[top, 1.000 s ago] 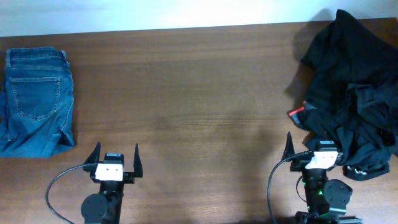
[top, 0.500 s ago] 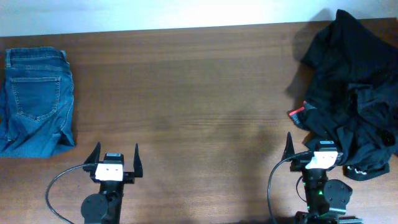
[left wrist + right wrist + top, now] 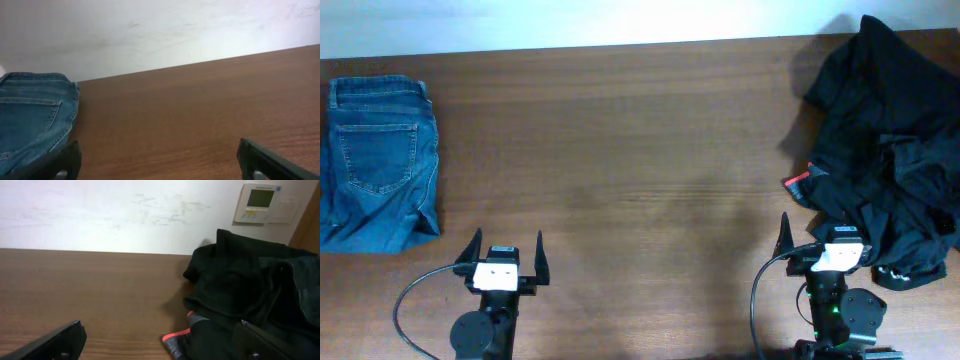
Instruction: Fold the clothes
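Near edge: we note the left gripper (image 3: 506, 246) spread wide, holding nothing, over bare table (image 3: 640, 180). Right gripper (image 3: 823, 238) equally wide, empty, just beside the crumpled black clothes (image 3: 885, 150). Farther left: folded jeans (image 3: 380, 150).

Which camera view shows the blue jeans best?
The overhead view: the folded blue jeans show almost whole, back pocket included. The left wrist view shows only one part of the jeans, cut off by the frame's left edge. The right wrist view shows none of them.
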